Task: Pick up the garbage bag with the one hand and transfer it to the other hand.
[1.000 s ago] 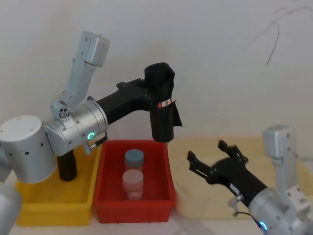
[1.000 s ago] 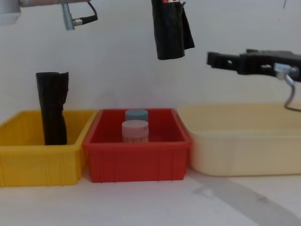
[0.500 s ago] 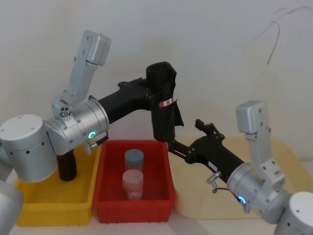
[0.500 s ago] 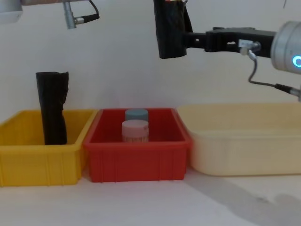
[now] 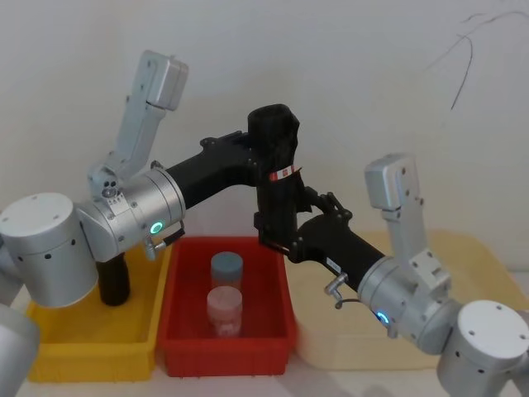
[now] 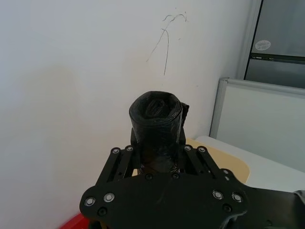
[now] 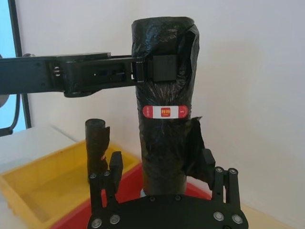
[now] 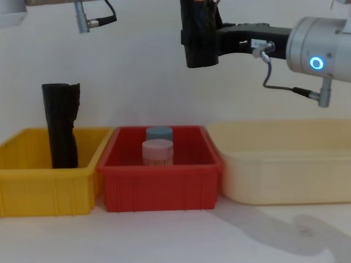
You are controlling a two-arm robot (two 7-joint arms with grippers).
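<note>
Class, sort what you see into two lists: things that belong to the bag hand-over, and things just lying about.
Belongs: garbage bag, held aloft; left gripper, shut on it; right gripper, open around its lower end.

Lying about: plain black roll in the yellow bin; blue-capped jar and pale jar in the red bin; cream tray.

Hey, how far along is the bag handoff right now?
Pickup done: the left gripper holds the garbage bag up above the red bin. In hand: the right gripper straddles the bag's lower end, jaws open. To do: right closes, left lets go.
</note>
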